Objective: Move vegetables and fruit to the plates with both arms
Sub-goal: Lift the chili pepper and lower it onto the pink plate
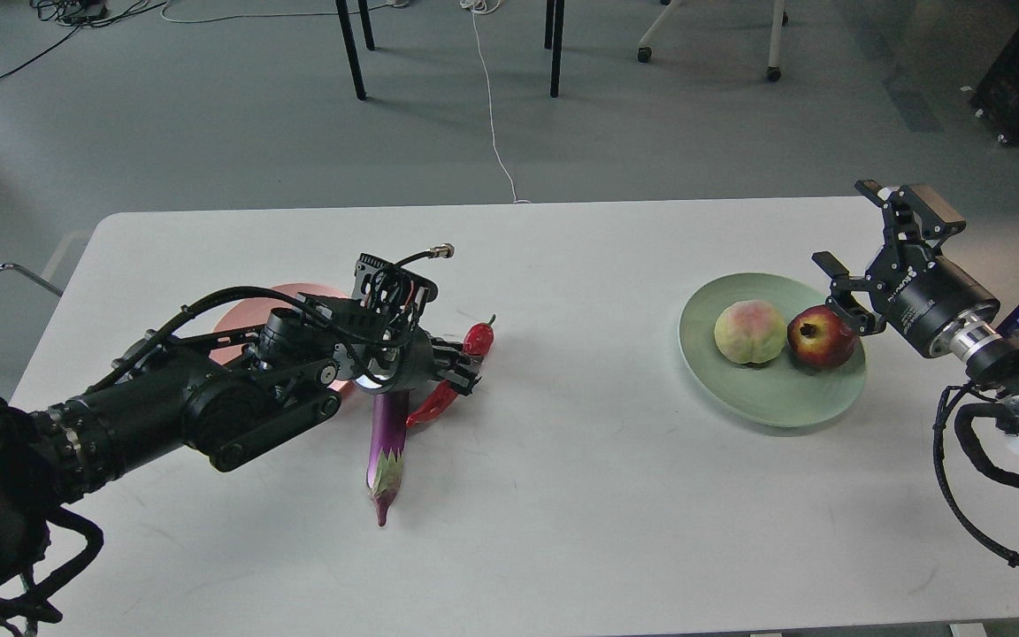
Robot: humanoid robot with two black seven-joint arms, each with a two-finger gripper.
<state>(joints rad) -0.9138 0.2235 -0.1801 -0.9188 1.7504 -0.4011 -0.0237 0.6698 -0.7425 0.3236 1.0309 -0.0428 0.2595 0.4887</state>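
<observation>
My left gripper (463, 372) is shut on the red chili pepper (477, 339) at its middle; the chili now lies slanted, stem up and to the right. The purple eggplant (387, 435) lies on the table just below the gripper, cap toward me. The pink plate (249, 317) is mostly hidden behind my left arm. The peach (748, 331) and the pomegranate (819, 336) rest side by side on the green plate (770, 398). My right gripper (850, 252) is open, just right of the pomegranate and apart from it.
The white table (598, 495) has its far edge just behind the plates. Chair and table legs (350, 49) and a white cable (492, 106) are on the floor beyond it.
</observation>
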